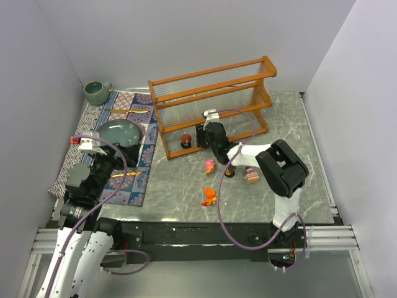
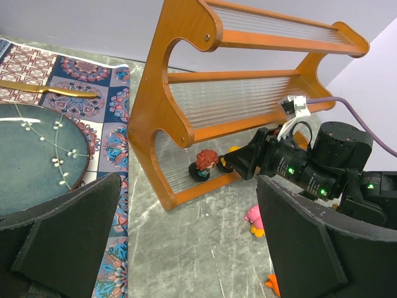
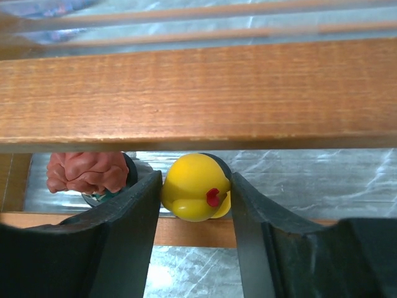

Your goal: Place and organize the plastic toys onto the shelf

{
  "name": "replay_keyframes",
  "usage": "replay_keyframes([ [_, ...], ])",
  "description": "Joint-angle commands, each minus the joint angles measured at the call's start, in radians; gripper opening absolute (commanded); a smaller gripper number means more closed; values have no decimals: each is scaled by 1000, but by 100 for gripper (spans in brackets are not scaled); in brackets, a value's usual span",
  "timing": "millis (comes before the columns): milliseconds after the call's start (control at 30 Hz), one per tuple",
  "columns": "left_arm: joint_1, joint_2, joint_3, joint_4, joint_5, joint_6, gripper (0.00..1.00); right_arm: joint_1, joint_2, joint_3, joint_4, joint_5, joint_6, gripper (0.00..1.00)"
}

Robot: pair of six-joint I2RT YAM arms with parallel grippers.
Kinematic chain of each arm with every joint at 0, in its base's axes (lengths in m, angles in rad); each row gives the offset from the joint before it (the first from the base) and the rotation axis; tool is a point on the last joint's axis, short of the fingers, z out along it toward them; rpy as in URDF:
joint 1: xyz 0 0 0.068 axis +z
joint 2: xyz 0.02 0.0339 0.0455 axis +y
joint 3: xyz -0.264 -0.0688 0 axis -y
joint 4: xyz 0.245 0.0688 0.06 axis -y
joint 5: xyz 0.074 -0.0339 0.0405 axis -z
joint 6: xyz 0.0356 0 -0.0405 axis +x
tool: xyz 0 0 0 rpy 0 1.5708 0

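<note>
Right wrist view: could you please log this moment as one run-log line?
right gripper: opening around yellow toy | place: shelf bottom tier, beside red-haired toy | left gripper: open, empty

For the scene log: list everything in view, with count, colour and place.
table: one, grey marble
shelf: one, orange-brown wood, three tiers, far middle
red-haired toy: one, dark base, bottom tier
yellow toy: one, bottom tier, beside it
loose toys: four, pink, orange, dark, pink-brown, on table before shelf
cup: one, green, far left corner
mat: one, patterned blue, left
plate: one, blue-green, on mat
gold utensils: two, on mat, either side of plate
left pincer: open, over mat
right pincer: opening around yellow toy
</note>
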Motion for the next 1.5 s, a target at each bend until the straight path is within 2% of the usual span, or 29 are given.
replay_keyframes([
  [0,-2,3,1,34,21,13,97,-8,-40,-8,33,8,17,64],
  [267,-2,1,1,35,20,13,97,-6,-146,-80,27,17,57,74],
  [533,-2,-5,1,35,15,13,97,-5,-321,-170,-68,127,167,82],
  [767,-2,-16,-1,35,12,10,97,30,-480,-275,-286,322,412,82],
  [900,-2,-25,1,31,12,12,97,105,-543,-310,-410,459,518,82],
  [1100,-2,-39,2,27,12,9,97,188,-628,-396,-493,471,623,82],
  [1233,-2,-43,1,29,17,7,97,204,-645,-414,-570,505,722,81],
  [1333,-2,-46,1,29,17,7,97,225,-613,-388,-699,580,915,82],
  [1467,-4,-51,1,27,17,7,97,266,-562,-330,-858,646,1054,83],
])
